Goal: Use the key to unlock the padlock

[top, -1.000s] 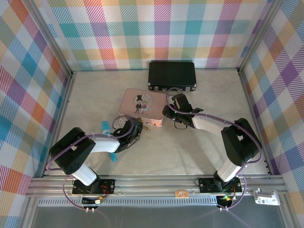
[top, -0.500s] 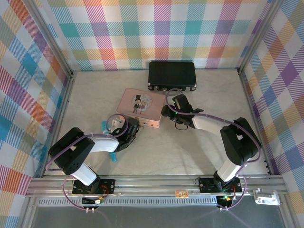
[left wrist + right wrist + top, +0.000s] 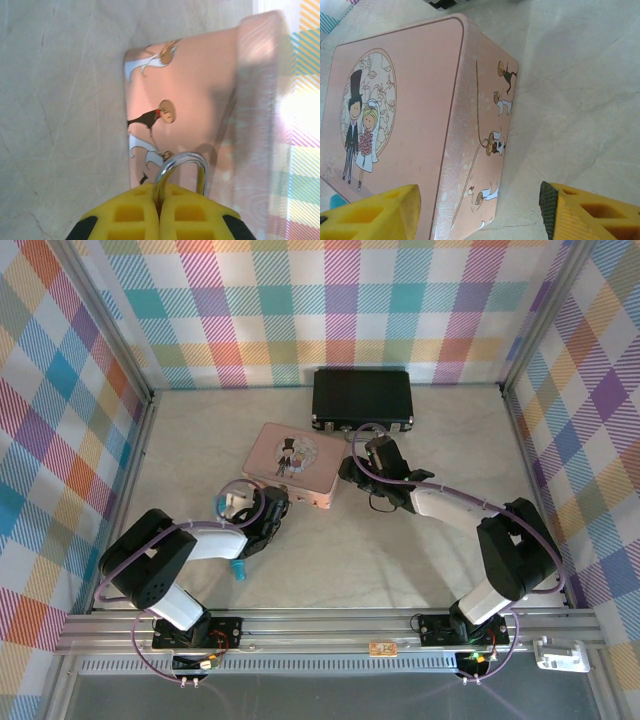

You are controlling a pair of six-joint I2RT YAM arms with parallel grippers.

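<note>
Yellow fingers (image 3: 135,215) of our left gripper (image 3: 160,200) are pressed together on the padlock (image 3: 159,177). We see its silvery shackle (image 3: 181,155) poking out in front of the pink tin's (image 3: 200,85) side. Our right gripper (image 3: 479,212) stands spread, facing the tin's corner and holding nothing, over the marble table (image 3: 580,100).

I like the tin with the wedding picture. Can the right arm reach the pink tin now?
Probably yes. The right gripper is open, and the pink tin sits just ahead of its fingers, with nothing between them that I can see.
</note>
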